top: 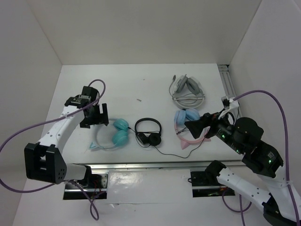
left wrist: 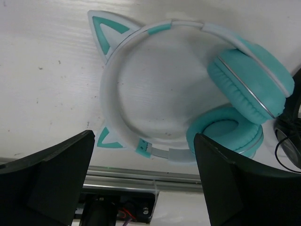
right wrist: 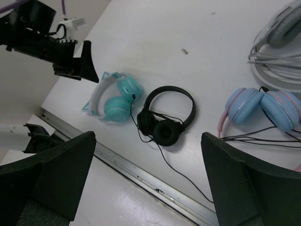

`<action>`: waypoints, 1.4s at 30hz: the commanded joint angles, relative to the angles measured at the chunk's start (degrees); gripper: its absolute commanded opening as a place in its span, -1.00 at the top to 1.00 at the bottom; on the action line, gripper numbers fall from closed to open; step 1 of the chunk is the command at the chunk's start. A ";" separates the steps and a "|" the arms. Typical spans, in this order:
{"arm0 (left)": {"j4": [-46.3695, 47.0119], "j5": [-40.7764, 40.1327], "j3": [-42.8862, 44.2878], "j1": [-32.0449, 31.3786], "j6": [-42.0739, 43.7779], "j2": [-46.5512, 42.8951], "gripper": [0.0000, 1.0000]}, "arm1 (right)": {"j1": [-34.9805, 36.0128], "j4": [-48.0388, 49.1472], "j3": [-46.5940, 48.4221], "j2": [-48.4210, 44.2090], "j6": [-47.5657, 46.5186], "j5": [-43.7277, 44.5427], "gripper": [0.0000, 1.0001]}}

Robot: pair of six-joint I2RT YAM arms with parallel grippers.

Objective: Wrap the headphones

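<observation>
Left gripper (top: 95,117) is spread wide and empty, hanging right over the teal headphones (top: 116,135), looks lined up for the headband. Right gripper (top: 196,124) is wide open too, over by the pink pair (top: 184,117). The headphones lie flat by the worktop's (top: 141,80) near edge, left side: free room leftward, but the black pair (top: 149,132) sits just beside the cups.

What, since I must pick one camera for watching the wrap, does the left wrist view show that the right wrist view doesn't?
Only the left wrist view: the teal headphones up close, with both pointed ears and the cushions clear. Only the right wrist view: the left gripper hanging open over them, the whole black headphones, the pink pair with blue cups, and the white pair. Both: the teal headphones lying flat on the white table, untouched, with the black headphones beside them.
</observation>
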 commanded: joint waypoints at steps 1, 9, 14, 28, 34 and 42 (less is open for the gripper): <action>-6.36 -1.85 4.81 1.20 0.75 1.84 -1.00 | -0.26 5.07 -0.47 -1.03 -2.03 -2.66 -1.00; -7.07 -4.15 3.67 4.19 0.13 7.36 -1.00 | -0.26 5.07 1.20 -3.14 -2.57 -3.80 -1.00; -9.27 -4.69 3.85 5.23 -4.09 16.16 -1.00 | -0.26 2.44 3.84 -3.67 -4.49 -2.40 -1.00; -6.56 -8.63 2.27 9.12 -8.66 19.68 -1.00 | -0.26 3.13 4.98 -4.81 -4.50 -3.53 -1.00; -3.47 -8.63 0.25 7.26 -8.66 21.17 -1.00 | -0.26 3.13 6.30 -4.28 -5.03 -3.54 -1.00; 1.46 -6.70 -2.92 6.74 -8.66 23.81 -0.76 | -0.26 2.00 8.24 -4.20 -5.03 -1.96 -1.00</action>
